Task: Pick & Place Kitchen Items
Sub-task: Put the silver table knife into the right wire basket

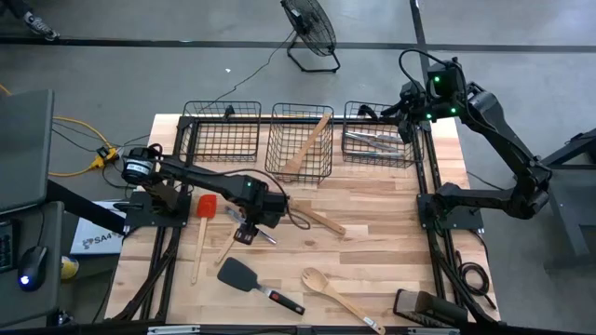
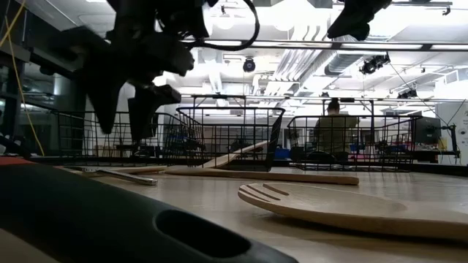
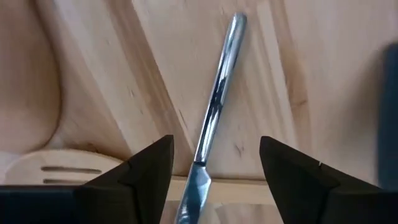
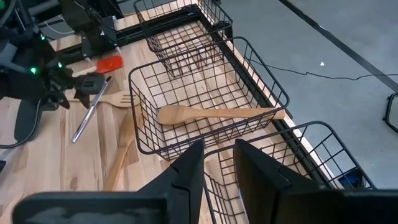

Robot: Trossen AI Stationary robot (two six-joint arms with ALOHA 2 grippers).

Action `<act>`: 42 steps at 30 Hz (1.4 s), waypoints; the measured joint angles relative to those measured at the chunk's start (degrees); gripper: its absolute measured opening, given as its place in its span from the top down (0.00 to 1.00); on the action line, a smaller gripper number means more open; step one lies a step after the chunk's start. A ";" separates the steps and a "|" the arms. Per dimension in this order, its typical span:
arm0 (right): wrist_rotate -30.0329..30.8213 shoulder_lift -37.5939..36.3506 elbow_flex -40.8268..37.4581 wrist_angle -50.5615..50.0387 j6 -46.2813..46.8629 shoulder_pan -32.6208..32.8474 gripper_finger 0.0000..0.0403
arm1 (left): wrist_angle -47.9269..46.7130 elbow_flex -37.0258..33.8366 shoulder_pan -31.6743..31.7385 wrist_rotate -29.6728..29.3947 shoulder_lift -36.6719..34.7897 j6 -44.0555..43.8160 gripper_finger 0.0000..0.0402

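High view is showing the desk (image 1: 391, 242) carrying three wire baskets (image 1: 300, 140) in a row at its far edge, well beyond the left hand (image 1: 250, 229). The middle basket is holding a wooden spatula (image 1: 307, 147), leaning corner to corner because it is longer than the basket floor; the basket under the right arm is holding metal cutlery (image 1: 372, 141), seemingly sorted by material. The left hand is hovering over mid-desk with its fingers (image 3: 143, 171) spread wide, straddling a silver knife (image 3: 214, 106) lying flat directly beneath it, probably lined up across the handle for a clean pinch. A wooden fork (image 3: 59, 167) is lying just beside that hand. Nearer the desk's front edge, away from the hand, a red-headed spatula (image 1: 205, 207), a black turner (image 1: 244, 274) and a wooden spoon (image 1: 321, 282) are waiting unsorted. The right hand (image 4: 217, 158) is hanging above the baskets, fingers nearly pressed together with only a narrow gap, holding nothing.
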 joint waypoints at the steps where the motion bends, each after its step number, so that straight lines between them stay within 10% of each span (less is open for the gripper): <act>1: 0.00 0.00 0.00 0.00 0.07 0.00 0.80 | 0.54 -0.69 -0.24 -0.31 0.00 1.12 0.41; 20: 1.60 0.00 0.00 0.35 0.90 0.02 0.80 | 12.06 -11.83 -0.20 -6.49 0.00 8.57 0.42; 42: 4.88 0.01 0.00 0.35 1.65 0.02 0.80 | 14.50 -13.68 -0.22 -5.62 -0.15 11.59 0.71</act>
